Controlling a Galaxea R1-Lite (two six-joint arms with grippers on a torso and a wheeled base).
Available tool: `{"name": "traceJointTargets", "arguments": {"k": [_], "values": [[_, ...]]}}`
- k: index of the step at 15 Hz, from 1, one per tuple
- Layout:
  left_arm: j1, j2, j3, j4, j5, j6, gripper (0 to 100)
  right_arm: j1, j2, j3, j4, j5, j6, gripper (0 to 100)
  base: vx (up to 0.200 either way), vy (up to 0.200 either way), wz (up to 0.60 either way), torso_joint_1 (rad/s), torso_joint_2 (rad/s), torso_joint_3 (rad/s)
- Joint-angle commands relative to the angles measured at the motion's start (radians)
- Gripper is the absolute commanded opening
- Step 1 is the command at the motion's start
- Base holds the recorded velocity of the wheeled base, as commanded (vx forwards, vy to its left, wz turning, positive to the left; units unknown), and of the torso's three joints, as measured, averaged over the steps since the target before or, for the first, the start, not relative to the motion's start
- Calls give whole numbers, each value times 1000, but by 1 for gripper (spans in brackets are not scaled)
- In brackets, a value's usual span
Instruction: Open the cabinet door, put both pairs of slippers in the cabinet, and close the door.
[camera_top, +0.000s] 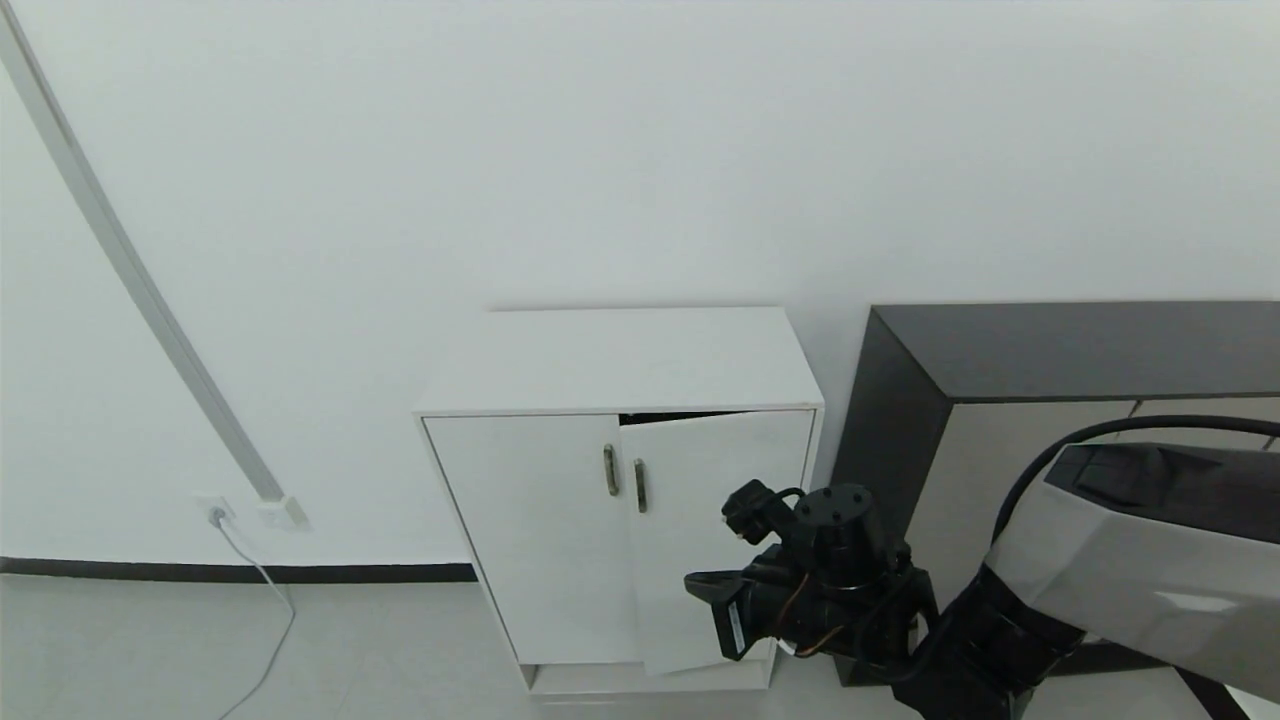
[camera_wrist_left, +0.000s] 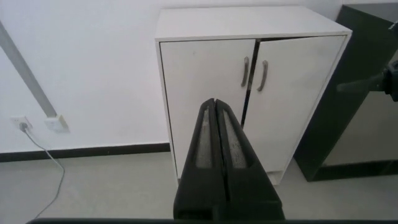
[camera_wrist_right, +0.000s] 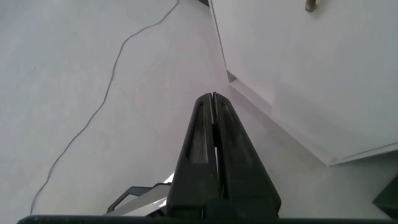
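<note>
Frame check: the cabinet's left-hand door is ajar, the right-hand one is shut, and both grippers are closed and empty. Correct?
Not quite. The head view shows the right-hand door ajar, swung out at its handle side, while the left-hand door is shut. The rest holds: the left gripper and the right gripper are both closed and empty.

Beyond the right claw (camera_wrist_right: 214, 98), the inside of the cabinet (camera_top: 615, 360) shows as a dark slit above the ajar right door (camera_top: 700, 480); its contents cannot be told. The claw's wrist hides that door's lower right corner. A door handle (camera_wrist_right: 312, 5) near the claw is cut by the picture's edge; the floor cable (camera_top: 292, 612), left of the claw, runs off the edge.
</note>
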Motion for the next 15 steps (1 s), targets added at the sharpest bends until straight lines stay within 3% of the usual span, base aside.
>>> {"name": "traceJointTargets", "arguments": {"k": [1,5,15], "values": [[0,1,0,0,0,-1,0,-1,11,0,-1,0,0,0,200,0,0,7,2,7],[0,1,0,0,0,-1,0,1,19,0,-2,0,-10,0,200,0,0,6,5,1],[0,1,0,0,0,1,0,1,50,-24,-4,-3,-18,0,0,0,0,0,0,0]]}}
